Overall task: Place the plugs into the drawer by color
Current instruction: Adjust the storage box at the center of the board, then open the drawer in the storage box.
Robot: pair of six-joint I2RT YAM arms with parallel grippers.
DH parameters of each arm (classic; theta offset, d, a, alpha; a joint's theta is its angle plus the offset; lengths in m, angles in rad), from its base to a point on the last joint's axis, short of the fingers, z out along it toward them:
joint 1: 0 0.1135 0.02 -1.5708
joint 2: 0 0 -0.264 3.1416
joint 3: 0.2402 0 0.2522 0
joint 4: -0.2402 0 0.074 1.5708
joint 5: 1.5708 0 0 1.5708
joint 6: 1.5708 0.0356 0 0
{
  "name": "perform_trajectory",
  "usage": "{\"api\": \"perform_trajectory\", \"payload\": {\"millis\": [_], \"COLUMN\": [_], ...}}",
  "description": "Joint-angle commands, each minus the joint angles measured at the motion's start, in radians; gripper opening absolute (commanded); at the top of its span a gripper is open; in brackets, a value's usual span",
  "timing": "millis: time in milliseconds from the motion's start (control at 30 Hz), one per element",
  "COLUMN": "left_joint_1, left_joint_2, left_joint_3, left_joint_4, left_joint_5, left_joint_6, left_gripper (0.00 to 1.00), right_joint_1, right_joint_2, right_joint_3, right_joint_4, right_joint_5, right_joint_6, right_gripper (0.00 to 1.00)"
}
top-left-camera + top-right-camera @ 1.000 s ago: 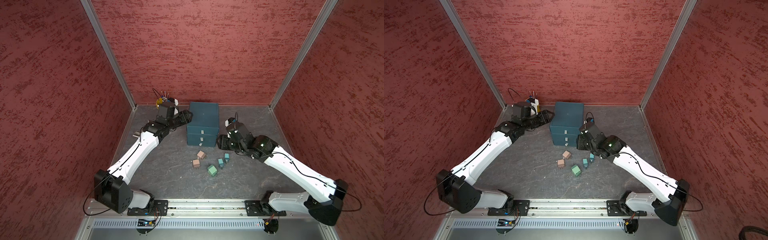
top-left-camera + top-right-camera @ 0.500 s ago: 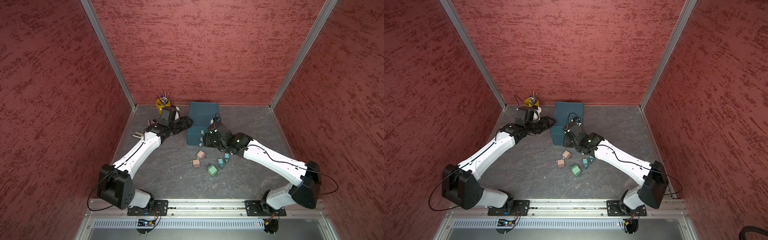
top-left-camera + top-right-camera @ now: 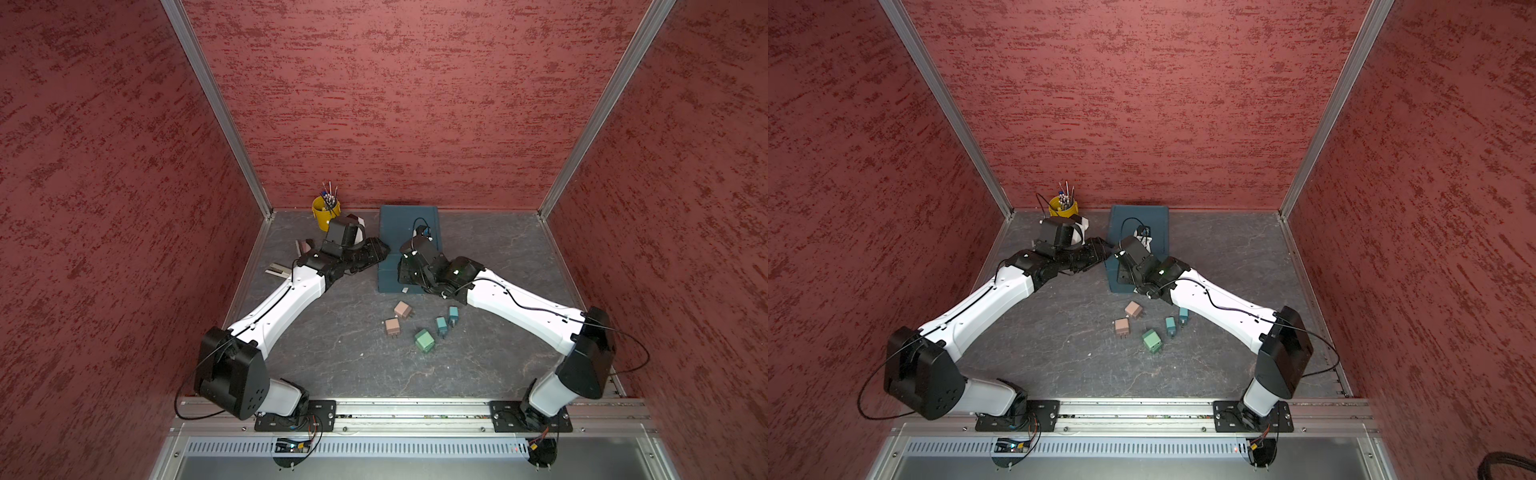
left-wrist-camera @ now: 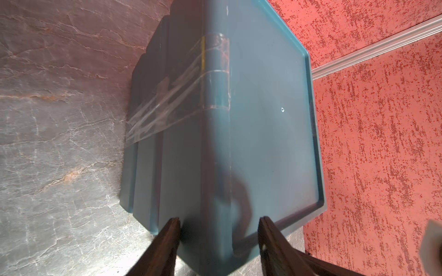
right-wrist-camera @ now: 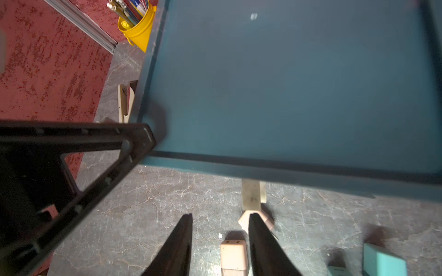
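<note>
Left wrist view: left pincer [image 4: 218, 219] straddles drawer [image 4: 263, 119] corner, perhaps touching.

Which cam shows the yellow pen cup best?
Right wrist: the yellow cup is close and large, pens inside visible. Both top views show it small at the back wall. Left wrist view doesn't show it.

Both arms extended forward, left gripper [image 4: 218, 225] and right gripper [image 5: 220, 221] parted.
</note>
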Motion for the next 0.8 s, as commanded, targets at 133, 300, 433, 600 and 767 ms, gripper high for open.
{"api": "perform_trajectory", "payload": {"millis": [133,300,433,600,767], "left_joint_1": [-0.006,-0.007,-0.007,-0.007,-0.007], "left_joint_2": [-0.018,-0.021,-0.029,-0.029,-0.031], "left_joint_3": [-0.014,-0.022,-0.031,-0.029,-0.029], "left_joint_4": [0.0,0.0,0.004,0.002,0.003], "left_joint_5": [-0.019,-0.021,-0.021,-0.02,-0.02], "left_joint_6": [0.01,0.012,0.014,0.016,0.02], "left_gripper": [0.55,0.56,0.56,0.56,0.56], "right_joint_1": [-0.013,-0.015,-0.027,-0.054,-0.064], "right_joint_2": [0.014,0.011,0.025,0.054,0.069], "right_joint_3": [0.032,0.016,0.01,0.02,0.027], "right_joint_4": [-0.052,-0.049,-0.043,-0.036,-0.026], "right_joint_5": [0.066,0.054,0.04,0.01,-0.003], "right_joint_6": [-0.013,-0.001,0.008,0.01,-0.002], "right_gripper": [0.39,0.39,0.39,0.38,0.25]}}
